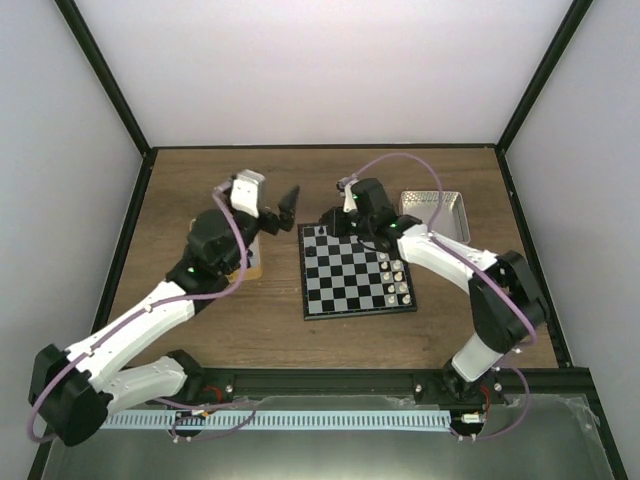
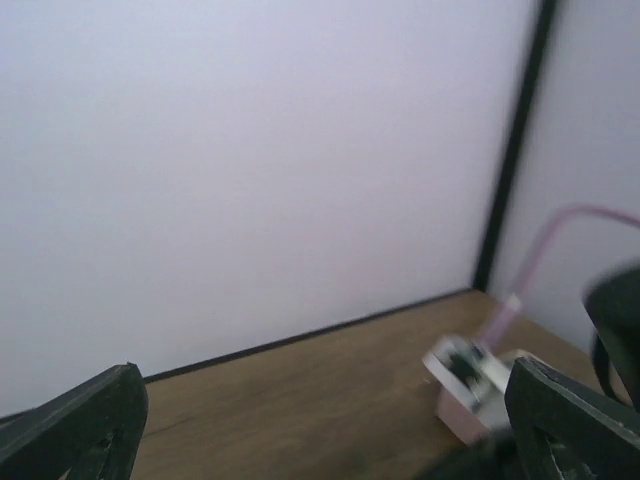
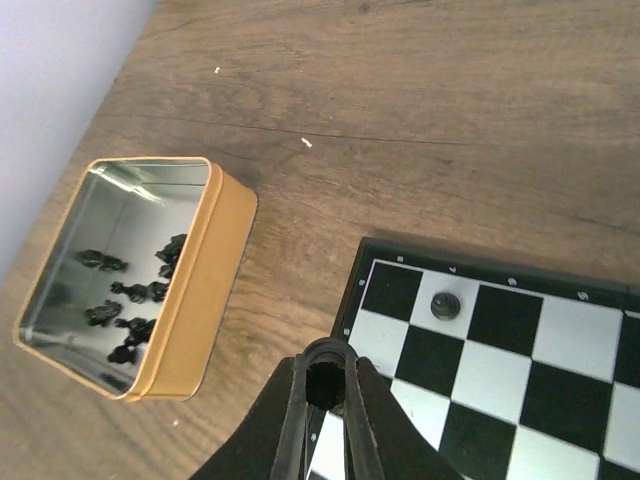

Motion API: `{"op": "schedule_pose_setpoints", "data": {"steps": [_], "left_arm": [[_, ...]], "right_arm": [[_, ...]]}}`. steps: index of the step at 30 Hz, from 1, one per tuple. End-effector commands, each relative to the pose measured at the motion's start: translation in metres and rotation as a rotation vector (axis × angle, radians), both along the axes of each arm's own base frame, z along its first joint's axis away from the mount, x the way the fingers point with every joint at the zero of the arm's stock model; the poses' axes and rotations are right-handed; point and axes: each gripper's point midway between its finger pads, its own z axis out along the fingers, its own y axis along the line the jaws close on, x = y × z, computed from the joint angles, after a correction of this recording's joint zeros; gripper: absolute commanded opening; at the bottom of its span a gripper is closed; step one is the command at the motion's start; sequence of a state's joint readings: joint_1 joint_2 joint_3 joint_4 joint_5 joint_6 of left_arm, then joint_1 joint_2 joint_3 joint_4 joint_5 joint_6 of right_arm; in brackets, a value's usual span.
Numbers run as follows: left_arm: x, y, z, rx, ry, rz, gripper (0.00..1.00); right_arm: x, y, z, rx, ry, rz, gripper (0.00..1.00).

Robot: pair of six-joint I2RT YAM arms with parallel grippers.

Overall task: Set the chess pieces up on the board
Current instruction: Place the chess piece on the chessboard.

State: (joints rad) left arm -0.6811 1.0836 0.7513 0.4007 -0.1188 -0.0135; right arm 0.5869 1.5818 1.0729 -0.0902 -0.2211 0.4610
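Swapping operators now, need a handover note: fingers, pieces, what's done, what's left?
Fingers: left gripper open and empty, up off the table. The right gripper is shut, well above the board at its corner nearest the yellow tin; can't tell if it holds anything.
Pieces: one black piece on the board, more black pieces in the yellow tin, light pieces along the board's right edge.
Done: one black piece placed.
Left: the black pieces in the tin.

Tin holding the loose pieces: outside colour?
The tin is orange-yellow outside, shiny metal inside; best in the right wrist view.
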Motion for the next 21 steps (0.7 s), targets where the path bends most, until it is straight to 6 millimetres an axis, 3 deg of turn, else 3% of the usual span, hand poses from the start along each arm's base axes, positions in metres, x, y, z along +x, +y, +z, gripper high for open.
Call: {"op": "schedule_pose_setpoints", "data": {"steps": [1,6,13,21], "left_arm": [[0.021,0.072,-0.013,-0.029,0.216,0.326,1.00],[0.028,0.118,-0.022,-0.126,0.340,0.367,1.00],[0.028,0.133,-0.045,-0.139,0.422,0.326,1.00],[0.031,0.138,-0.054,-0.133,0.424,0.311,1.00]], "right_arm": [[0.022,0.020,0.004,-0.110,-0.136,-0.013,0.02],[0.035,0.045,-0.019,-0.209,-0.179,0.013,0.01],[0.045,0.064,-0.048,-0.318,-0.164,0.035,0.01],[0.051,0.069,-0.079,-0.405,-0.133,0.046,0.01]]}}
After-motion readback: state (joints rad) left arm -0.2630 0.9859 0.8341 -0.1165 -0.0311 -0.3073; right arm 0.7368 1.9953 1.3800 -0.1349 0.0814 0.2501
